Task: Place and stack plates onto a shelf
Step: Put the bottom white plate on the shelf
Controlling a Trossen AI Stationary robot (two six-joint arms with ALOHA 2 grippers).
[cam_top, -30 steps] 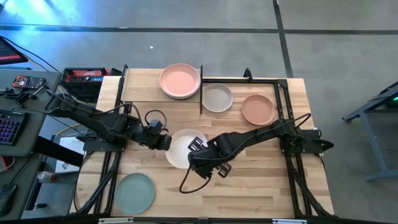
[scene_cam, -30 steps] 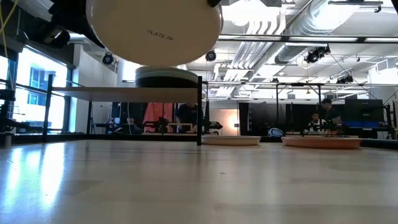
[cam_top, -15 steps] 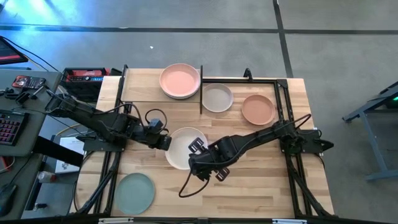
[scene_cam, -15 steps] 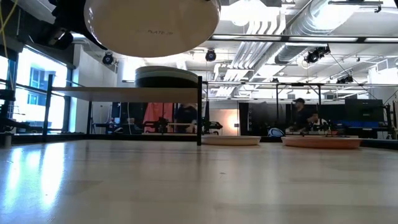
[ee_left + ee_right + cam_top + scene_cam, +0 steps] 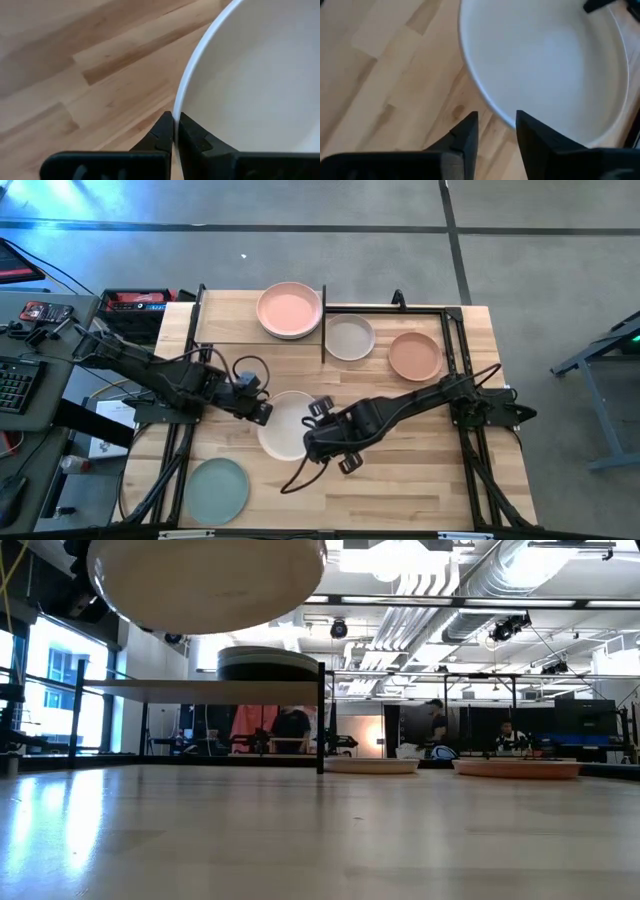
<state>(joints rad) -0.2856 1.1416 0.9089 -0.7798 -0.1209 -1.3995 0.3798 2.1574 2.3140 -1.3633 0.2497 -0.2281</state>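
A white plate (image 5: 285, 427) hangs clear above the table; the low view shows its underside (image 5: 205, 580). My left gripper (image 5: 262, 412) is shut on its left rim. My right gripper (image 5: 495, 131) stands open at the plate's right rim (image 5: 492, 112), which lies just ahead of its fingertips, not touching. The shelf (image 5: 232, 320) stands at the far left with a pink plate (image 5: 290, 310) on its board. A beige-grey plate (image 5: 350, 337), a terracotta plate (image 5: 414, 355) and a sage green plate (image 5: 217, 488) lie flat on the table. My left gripper pinches the white plate's rim (image 5: 176, 107) on the plate's left side, one finger inside the plate and one outside. The fingers come steeply down from the table's left side. The plate hangs roughly level, hollow side up, lifted clear of the table.
Black frame bars (image 5: 455, 370) run along the table's right side and far edge. The shelf's black upright (image 5: 320, 715) stands between the shelf and the two far plates. Cables (image 5: 300, 475) trail under my right arm. Bare tabletop (image 5: 400, 480) lies toward the near right.
My left gripper has carried the white plate toward the table's left edge, still lifted and level. The plate has drawn away from my right gripper, which stays near its right rim.
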